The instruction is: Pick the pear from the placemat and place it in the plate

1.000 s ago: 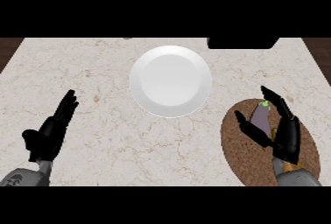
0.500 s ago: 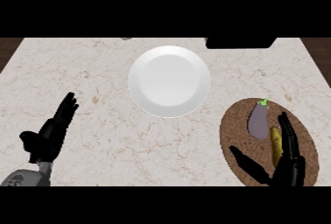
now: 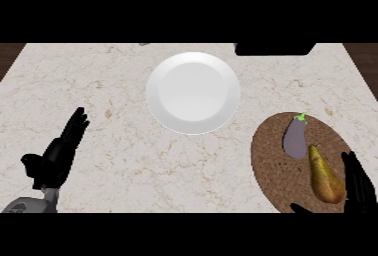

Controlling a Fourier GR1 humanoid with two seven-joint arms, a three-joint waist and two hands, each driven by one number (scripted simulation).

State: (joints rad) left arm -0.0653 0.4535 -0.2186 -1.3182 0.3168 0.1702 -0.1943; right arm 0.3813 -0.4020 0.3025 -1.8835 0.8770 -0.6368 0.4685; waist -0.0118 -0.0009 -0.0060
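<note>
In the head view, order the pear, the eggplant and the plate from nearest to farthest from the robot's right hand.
1. Pear: on the placemat, just left of the right hand at the view's lower right.
2. Eggplant: also on the placemat, up and left of the pear.
3. Plate: off the placemat, toward the counter's far middle.

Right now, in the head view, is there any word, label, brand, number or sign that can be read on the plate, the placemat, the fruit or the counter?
None: no text shows anywhere.
Round white plate: blank.
Brown woven oval placemat: no label.
Yellow-brown pear and purple eggplant: no sticker.
Beige marble counter: only veins.
</note>
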